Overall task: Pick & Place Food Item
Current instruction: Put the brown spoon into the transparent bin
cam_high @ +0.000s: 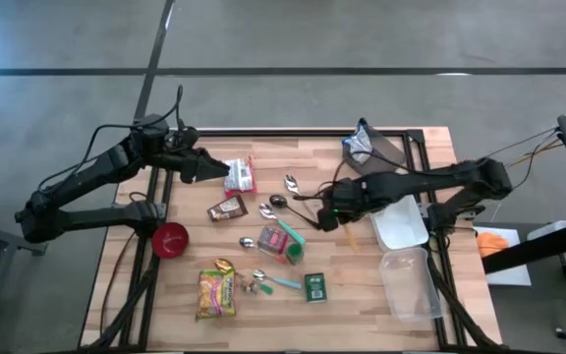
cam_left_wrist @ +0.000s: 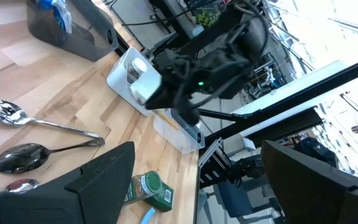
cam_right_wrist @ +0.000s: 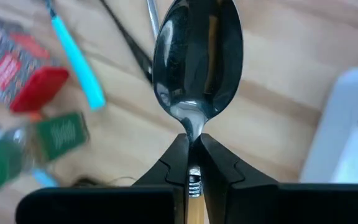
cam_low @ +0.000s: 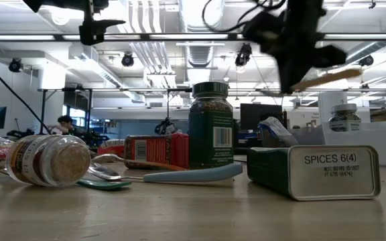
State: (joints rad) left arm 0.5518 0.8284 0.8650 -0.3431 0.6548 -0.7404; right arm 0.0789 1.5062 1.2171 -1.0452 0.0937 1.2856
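Observation:
My right gripper (cam_right_wrist: 193, 140) is shut on a metal spoon (cam_right_wrist: 197, 56) with a pale wooden handle (cam_low: 327, 78) and hangs above the table's middle right (cam_high: 324, 218). My left gripper (cam_high: 207, 167) stands open above the far left, beside a red and white snack packet (cam_high: 239, 177); nothing is between its fingers (cam_left_wrist: 197, 162). Flat on the wood lie a brown bar (cam_high: 227, 208), a yellow packet (cam_high: 216, 292), a red carton (cam_high: 275, 239), a green jar (cam_high: 293, 251) and a green tin (cam_high: 314, 286). My right gripper pinches the spoon's neck (cam_right_wrist: 193, 127), just behind the bowl, between its two fingertips (cam_right_wrist: 178, 155). The fingers come from above, pointing steeply down. The bowl sticks out beyond them and the wooden handle (cam_right_wrist: 193, 205) runs back between them. The spoon is lifted clear of the table.
More spoons (cam_high: 275, 204) and a blue-handled one (cam_high: 281, 282) lie mid-table. A red bowl (cam_high: 170, 239) sits near the left edge. Clear containers (cam_high: 401, 224) stand at the right, and a dark bin with a blue bag (cam_high: 367, 146) at the far right.

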